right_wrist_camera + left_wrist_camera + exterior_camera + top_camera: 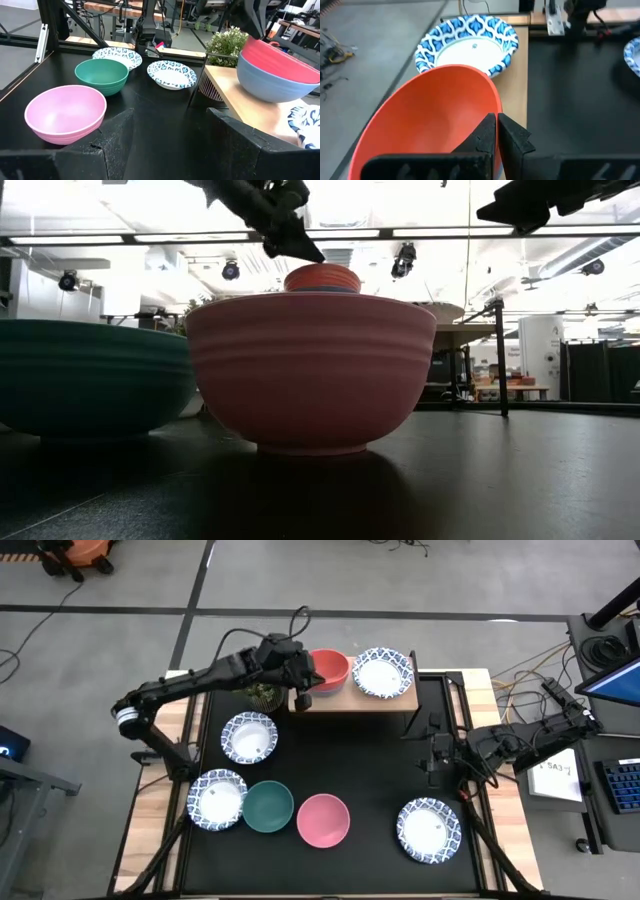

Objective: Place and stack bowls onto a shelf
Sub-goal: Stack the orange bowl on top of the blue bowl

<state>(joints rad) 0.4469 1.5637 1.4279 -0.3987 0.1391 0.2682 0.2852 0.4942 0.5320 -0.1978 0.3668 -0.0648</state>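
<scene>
A red bowl (330, 667) sits tilted inside a blue bowl (272, 82) at the left end of the light-wood shelf (350, 701). A white blue-patterned bowl (382, 672) sits at the shelf's right end. My left gripper (301, 688) is shut on the red bowl. My right gripper (437, 762) is open and empty above the table's right side, and its fingers show wide apart in its own wrist view (170, 145). A pink bowl (323, 819), a green bowl (267, 807) and three white patterned bowls (249, 737) (216, 799) (429, 830) rest on the black tabletop. My left gripper pinches the red bowl's rim (496, 107) on the side toward the table's left, one finger (484, 134) inside the bowl and one (514, 136) outside. The fingers come from above, slanting down. The bowl is tilted, its held side raised, its lower part in the blue bowl.
A small potted plant (265, 695) stands by the shelf's left end, under my left arm. Bare black tabletop (370, 755) lies between the shelf and the near bowls. The table has wooden borders (150, 830).
</scene>
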